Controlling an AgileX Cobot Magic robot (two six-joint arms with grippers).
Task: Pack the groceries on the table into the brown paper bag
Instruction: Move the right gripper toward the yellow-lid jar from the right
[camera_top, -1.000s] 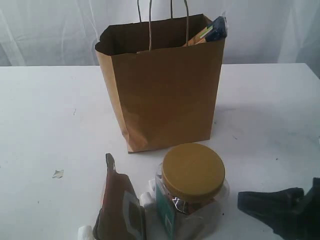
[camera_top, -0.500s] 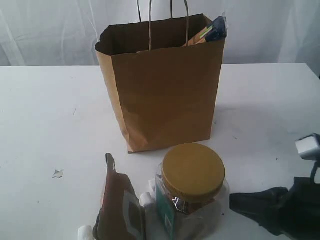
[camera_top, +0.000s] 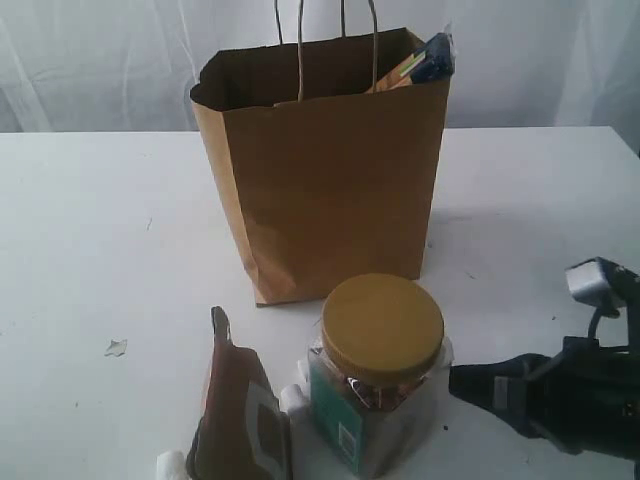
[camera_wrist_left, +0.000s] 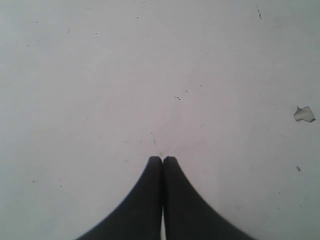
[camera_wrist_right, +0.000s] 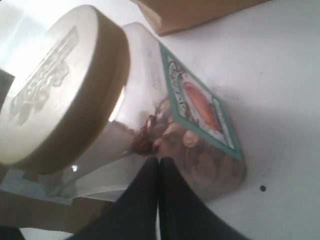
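The brown paper bag (camera_top: 330, 190) stands upright mid-table, and a spaghetti packet (camera_top: 425, 60) pokes out of its top right corner. In front of it is a clear jar (camera_top: 375, 410) with a mustard lid (camera_top: 382, 328). A brown-orange pouch (camera_top: 240, 410) stands to the jar's left. My right gripper (camera_top: 455, 382) is shut, and its tips (camera_wrist_right: 159, 160) press against the jar's side (camera_wrist_right: 195, 125) from the right. My left gripper (camera_wrist_left: 162, 159) is shut and empty over bare table (camera_wrist_left: 150, 75); it does not show in the exterior view.
Small white cylindrical bits (camera_top: 293, 397) lie between pouch and jar, and another (camera_top: 170, 465) sits left of the pouch. A torn scrap (camera_top: 116, 347) lies on the table's left part and also shows as a scrap (camera_wrist_left: 304, 114) near my left gripper.
My right gripper has slid left along the table front until it touches the jar. The jar has shifted slightly back and left and turned a little.
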